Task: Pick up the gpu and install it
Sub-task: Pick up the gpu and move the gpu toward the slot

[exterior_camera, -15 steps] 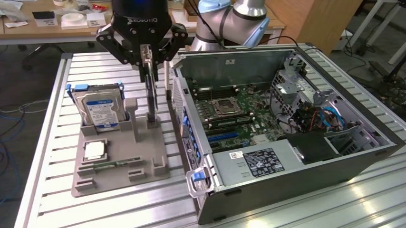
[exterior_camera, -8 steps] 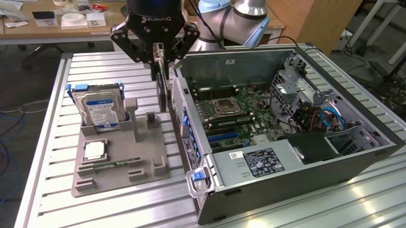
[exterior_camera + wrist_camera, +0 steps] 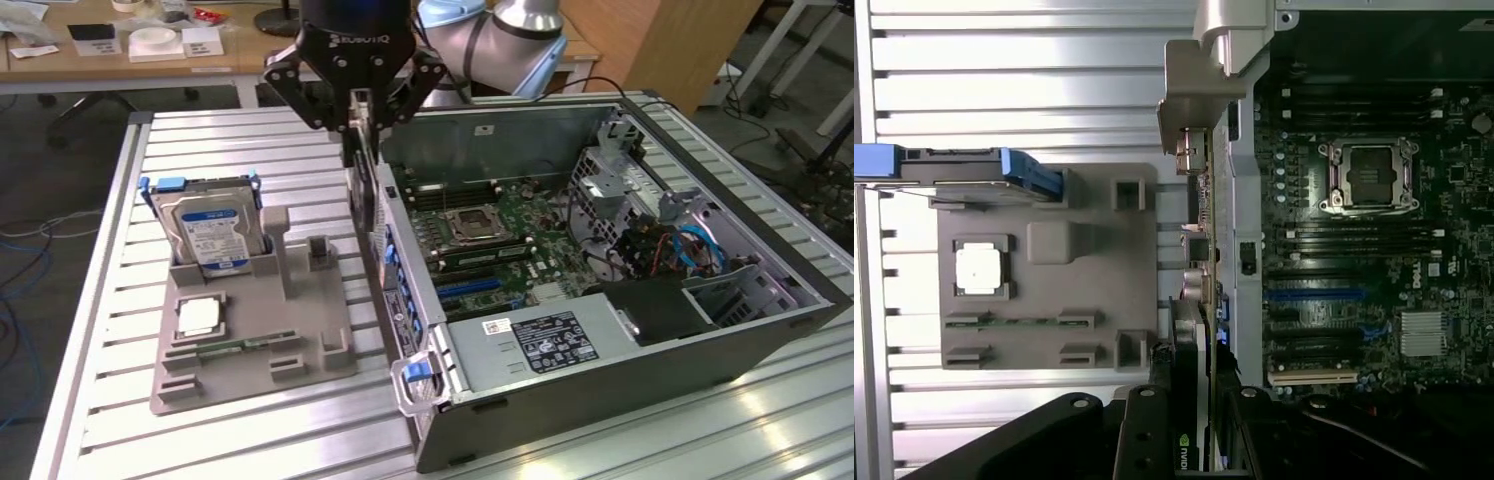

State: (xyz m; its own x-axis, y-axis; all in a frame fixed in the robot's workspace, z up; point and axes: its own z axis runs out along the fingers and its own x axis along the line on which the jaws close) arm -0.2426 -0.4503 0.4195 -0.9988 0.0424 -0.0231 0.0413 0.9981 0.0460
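Observation:
The gpu [image 3: 360, 175] hangs on edge, thin and dark, with my gripper [image 3: 358, 110] shut on its top. It is in the air just outside the near wall of the open computer case [image 3: 747, 340], between that wall and the grey holder tray [image 3: 314, 330]. In the wrist view the gpu [image 3: 1197, 300] shows edge-on, its silver end bracket [image 3: 1199, 90] at the far end, and my gripper [image 3: 1194, 425] clamps it between two black fingers [image 3: 1144, 435]. The motherboard [image 3: 501, 235] lies inside the case, with its blue expansion slot [image 3: 1314, 295] beside the card's line.
The grey tray holds an upright silver hard drive [image 3: 207, 230] with a blue label, a processor chip [image 3: 198, 318] and a slim green memory stick [image 3: 240, 347]. A blue latch handle [image 3: 420, 375] sticks out from the case front. Cables and a power supply [image 3: 561, 340] sit inside the case.

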